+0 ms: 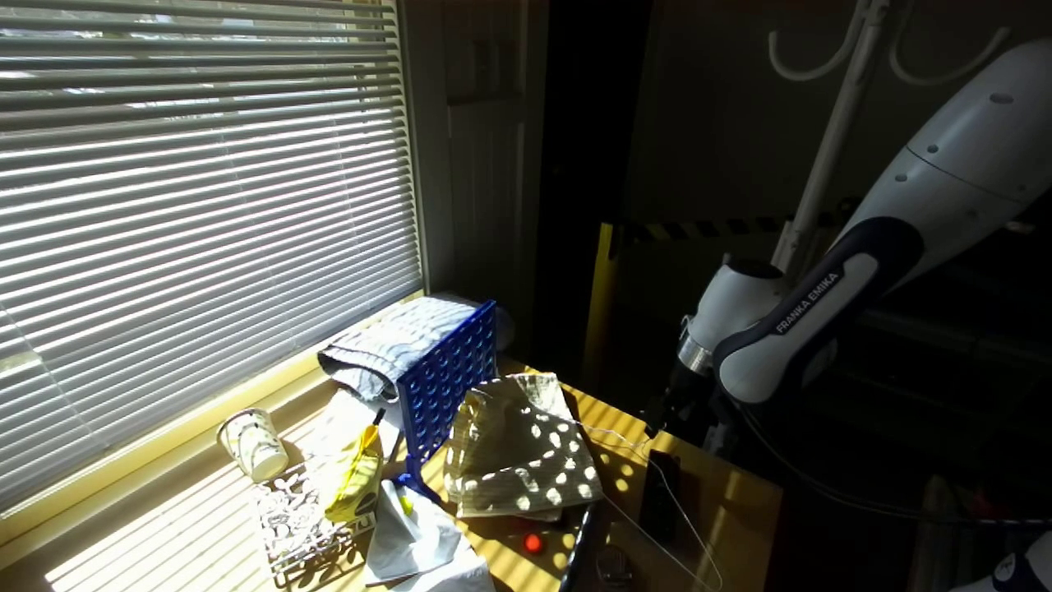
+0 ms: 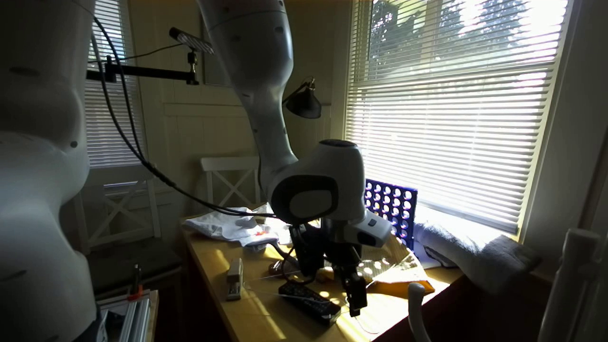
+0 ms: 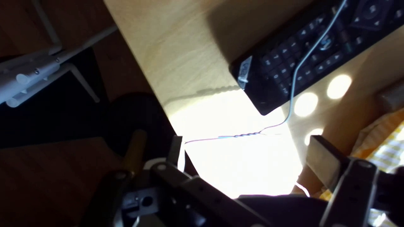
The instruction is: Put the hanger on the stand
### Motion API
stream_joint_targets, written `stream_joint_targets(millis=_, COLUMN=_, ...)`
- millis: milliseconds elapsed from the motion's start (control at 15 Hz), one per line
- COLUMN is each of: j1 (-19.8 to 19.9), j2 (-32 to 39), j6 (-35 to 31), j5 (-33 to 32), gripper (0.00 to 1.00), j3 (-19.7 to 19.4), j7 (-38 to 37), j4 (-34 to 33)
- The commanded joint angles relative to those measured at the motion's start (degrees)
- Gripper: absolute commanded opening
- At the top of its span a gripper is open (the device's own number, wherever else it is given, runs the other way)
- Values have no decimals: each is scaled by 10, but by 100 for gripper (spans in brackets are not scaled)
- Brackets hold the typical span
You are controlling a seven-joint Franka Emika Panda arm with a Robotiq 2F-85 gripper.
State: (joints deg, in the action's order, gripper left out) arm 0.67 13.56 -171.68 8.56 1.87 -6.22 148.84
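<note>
Hovering over the edge of the table (image 3: 157, 53), I have my gripper (image 3: 249, 153) spread wide, its two fingers (image 3: 322, 165) well apart. Between them, in the wrist view, runs the twisted neck of the hanger (image 3: 295, 75), bright in a patch of sunlight (image 3: 233, 170). The wire passes out of sight at one fingertip, so I cannot tell whether it touches me there. One thin pale side of the hanger stretches across a black remote (image 3: 281, 66) lying on the table.

Near these lie a folded cloth (image 1: 526, 444), speckled with spots of light, and, in an exterior view, a stapler (image 2: 235, 278). Behind the cloth a blue board with round holes (image 1: 450, 378) stands upright, a rumpled towel (image 1: 394, 337) on its window side. Farther along the table are a yellow packet (image 1: 357, 477), a wire basket (image 1: 288, 514) and a tilted paper cup (image 1: 253, 444) just beside the basket.

Off the table, behind my arm (image 1: 814, 304) in an exterior view, rises the stand (image 1: 823, 156), a slim white pole with curved hooks at its top. The hanger is down at the table, apart from those hooks. Farthest off are the window blind (image 1: 205, 214) and, in an exterior view, a dark lamp (image 2: 304, 103) and a white chair (image 2: 230, 164).
</note>
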Motion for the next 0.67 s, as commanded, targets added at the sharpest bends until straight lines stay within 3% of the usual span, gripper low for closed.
stream_joint_targets(millis=0, j1=2, j2=23, j6=-6, j5=13, gripper=100, j3=34, j7=18, j4=-21)
stream_joint_targets(millis=600, j1=4, j2=59, j6=9, j5=0, gripper=100, j3=61, j7=43, j4=-48)
